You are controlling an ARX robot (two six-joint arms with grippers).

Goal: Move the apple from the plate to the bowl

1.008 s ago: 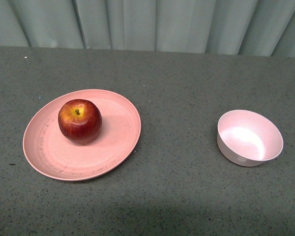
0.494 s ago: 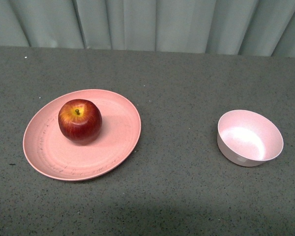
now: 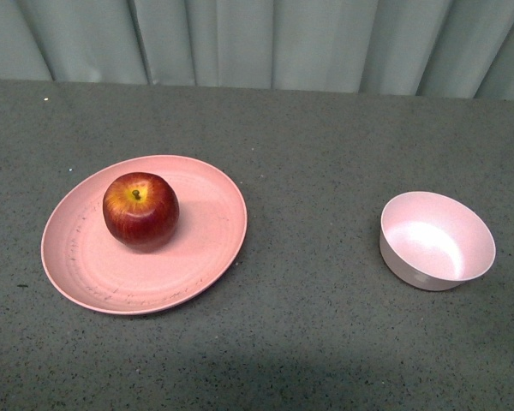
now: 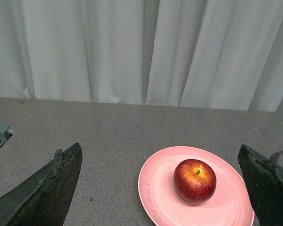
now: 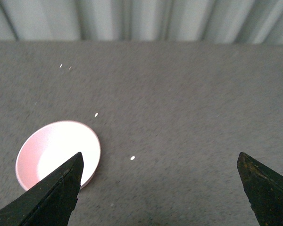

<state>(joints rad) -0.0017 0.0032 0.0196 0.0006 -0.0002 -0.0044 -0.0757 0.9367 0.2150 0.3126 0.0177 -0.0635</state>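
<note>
Left wrist view: left fingers [image 4: 47, 188] spread wide, gripping nothing, short of the wide, round salmon-pink plate [image 4: 155, 188].
Right wrist view: right fingers [image 5: 56, 188] likewise apart, empty.
On the grey speckled bench [image 3: 308, 342]: glossy dark-red apple [image 3: 140, 211] resting on the plate, off-centre.
Well right of the plate: small, deep pale pink bowl [image 3: 403, 261], empty.
Beyond the plate: pale pleated curtain [image 3: 257, 43].
Judged step: approach, no grasp yet.
Next: right fingers to bowl, close.
Apple and bowl together only in front view; fingers only in wrist views.
</note>
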